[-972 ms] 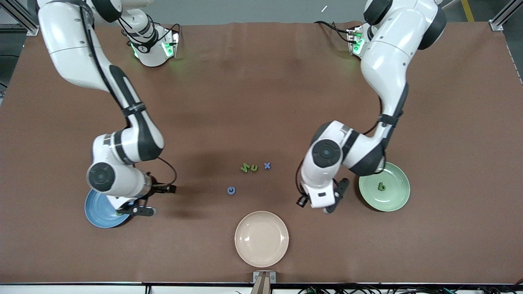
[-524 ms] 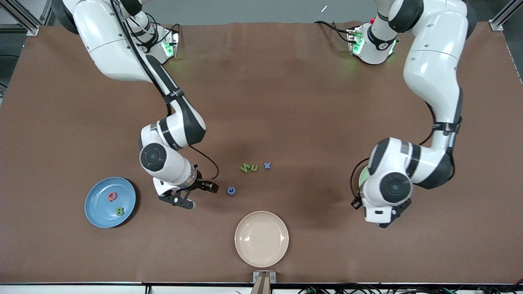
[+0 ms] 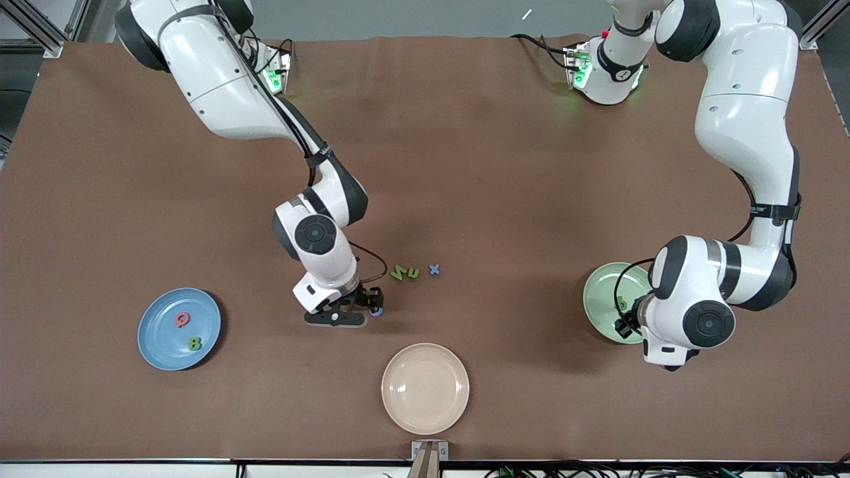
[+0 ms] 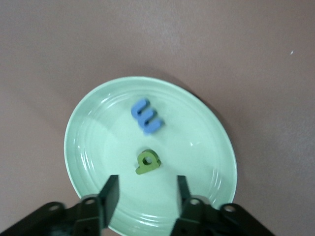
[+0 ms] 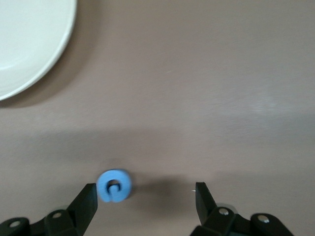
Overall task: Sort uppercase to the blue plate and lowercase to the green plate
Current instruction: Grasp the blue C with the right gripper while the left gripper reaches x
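right tool [image 5: 145, 201] low over the bench [image 3: 505, 166], fingers spread wide with nothing gripped; the blue c-like ring [image 5: 114, 185] lies on the bench just inside one finger [image 5: 87, 201], not clamped. left tool [image 4: 146, 194] hangs over the green plate [image 4: 88, 147], fingers apart and empty. on that plate: blue m [image 4: 146, 116] and green b [image 4: 147, 162], near each other, not touching. blue plate [image 3: 156, 345] at the right arm's end of the bench carries pink-red q [image 3: 182, 320] and green b-capital [image 3: 194, 343]. mid-bench: green n/z shape [image 3: 398, 271] close beside green n/u [image 3: 413, 272], blue x [image 3: 434, 269] just beside them. beige plate [image 3: 425, 388] sits nearer the front camera than the ring.
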`<act>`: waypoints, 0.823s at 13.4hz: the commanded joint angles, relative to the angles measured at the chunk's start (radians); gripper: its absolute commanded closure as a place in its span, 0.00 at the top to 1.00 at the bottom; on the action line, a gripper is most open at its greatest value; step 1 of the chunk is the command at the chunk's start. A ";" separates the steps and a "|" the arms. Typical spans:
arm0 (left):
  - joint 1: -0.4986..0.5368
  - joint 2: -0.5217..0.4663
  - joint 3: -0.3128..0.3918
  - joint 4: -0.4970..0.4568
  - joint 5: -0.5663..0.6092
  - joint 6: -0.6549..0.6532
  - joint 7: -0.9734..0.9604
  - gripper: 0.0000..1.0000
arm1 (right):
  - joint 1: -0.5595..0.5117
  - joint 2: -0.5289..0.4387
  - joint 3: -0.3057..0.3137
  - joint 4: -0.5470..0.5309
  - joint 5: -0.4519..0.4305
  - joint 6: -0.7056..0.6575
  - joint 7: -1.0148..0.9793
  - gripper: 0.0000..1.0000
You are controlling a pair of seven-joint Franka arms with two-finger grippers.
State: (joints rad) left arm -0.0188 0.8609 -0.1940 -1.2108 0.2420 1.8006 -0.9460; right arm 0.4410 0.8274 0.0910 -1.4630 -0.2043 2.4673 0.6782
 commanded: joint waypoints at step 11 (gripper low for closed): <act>-0.337 0.033 -0.173 -0.036 -0.079 0.279 -0.937 0.95 | 0.047 0.070 -0.020 0.026 -0.061 0.087 0.011 0.44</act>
State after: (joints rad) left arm -0.3348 0.8842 -0.3730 -1.2462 0.1862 2.0348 -1.7698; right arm 0.4785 0.8889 0.0784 -1.4479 -0.2413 2.5500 0.6774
